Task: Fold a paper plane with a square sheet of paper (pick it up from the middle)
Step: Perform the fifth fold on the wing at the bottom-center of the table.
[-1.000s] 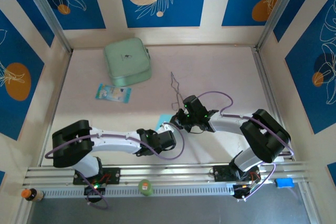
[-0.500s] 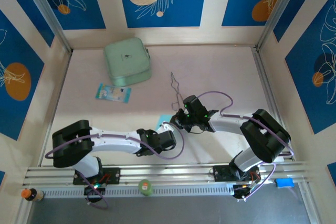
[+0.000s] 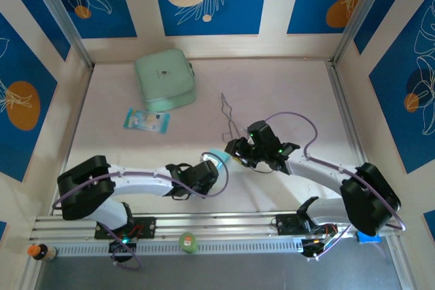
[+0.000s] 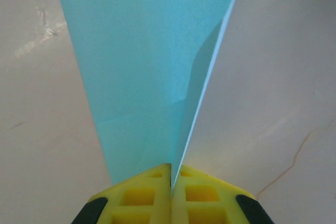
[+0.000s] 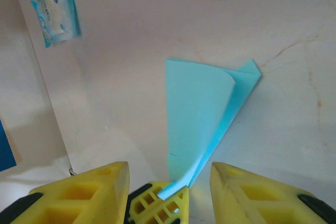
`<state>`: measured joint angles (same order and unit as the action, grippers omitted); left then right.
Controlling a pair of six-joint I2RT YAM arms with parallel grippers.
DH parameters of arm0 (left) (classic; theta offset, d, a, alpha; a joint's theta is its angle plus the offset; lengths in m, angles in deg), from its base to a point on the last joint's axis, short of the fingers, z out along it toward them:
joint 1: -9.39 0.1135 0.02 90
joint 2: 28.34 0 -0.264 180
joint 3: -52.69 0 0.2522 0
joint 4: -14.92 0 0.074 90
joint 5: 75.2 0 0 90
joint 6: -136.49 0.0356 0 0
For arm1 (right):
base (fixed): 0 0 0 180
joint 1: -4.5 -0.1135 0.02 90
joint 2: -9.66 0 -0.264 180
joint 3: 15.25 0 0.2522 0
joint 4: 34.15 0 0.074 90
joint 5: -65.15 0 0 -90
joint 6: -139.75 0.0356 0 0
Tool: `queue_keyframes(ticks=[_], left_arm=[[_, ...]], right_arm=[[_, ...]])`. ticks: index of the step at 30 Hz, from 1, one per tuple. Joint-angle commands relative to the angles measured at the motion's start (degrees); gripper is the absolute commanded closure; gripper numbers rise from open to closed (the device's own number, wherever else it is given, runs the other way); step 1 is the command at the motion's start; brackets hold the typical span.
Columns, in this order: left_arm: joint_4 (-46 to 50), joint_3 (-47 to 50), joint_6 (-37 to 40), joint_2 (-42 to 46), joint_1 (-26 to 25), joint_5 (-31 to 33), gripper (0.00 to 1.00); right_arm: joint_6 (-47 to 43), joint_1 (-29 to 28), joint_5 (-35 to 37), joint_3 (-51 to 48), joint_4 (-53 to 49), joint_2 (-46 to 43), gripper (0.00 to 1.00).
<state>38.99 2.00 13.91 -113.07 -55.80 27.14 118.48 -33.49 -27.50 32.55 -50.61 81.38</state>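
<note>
Top view: the thin folded cyan paper sheet [image 3: 216, 157] sits at frame centre. Left wrist, bottom centre: the left gripper [image 4: 171, 182] has its jaws pressed together, pinching the sheet's edge. Right wrist: the right gripper [image 5: 169, 174] has its jaws spread, so the unheld curling flap may spring open.

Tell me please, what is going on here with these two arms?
The arms are folding a cyan sheet of paper into a plane, near the front middle of the table. The left gripper is shut on one end of the sheet, which is already folded into a narrow wedge. The right gripper stands open close by, its fingers raised to the right of that end, holding nothing. A green case, a small packet and metal tongs lie farther back, untouched.
</note>
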Motion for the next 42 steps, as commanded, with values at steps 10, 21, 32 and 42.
queue_keyframes(ticks=[10, 21, 32, 42], left_arm=[[-14.52, 6.23, -3.97, 0.17, 8.30, -23.09, 1.00], [-13.56, 4.23, -3.44, -1.34, 10.08, -27.28, 0.88], [-14.68, 3.89, -2.49, 0.71, 10.08, -28.57, 0.83], [-18.01, 6.45, -4.71, 0.45, 10.08, -28.52, 0.98]], right_arm=[[-5.24, -0.62, -3.19, -4.27, 3.08, -1.45, 0.58], [-6.38, -6.59, -4.25, -1.98, 7.62, 6.99, 0.71], [-4.07, -6.73, -3.65, -2.75, 8.50, 9.49, 0.79], [-4.52, -6.56, -2.31, -3.27, 6.24, 6.69, 0.77]])
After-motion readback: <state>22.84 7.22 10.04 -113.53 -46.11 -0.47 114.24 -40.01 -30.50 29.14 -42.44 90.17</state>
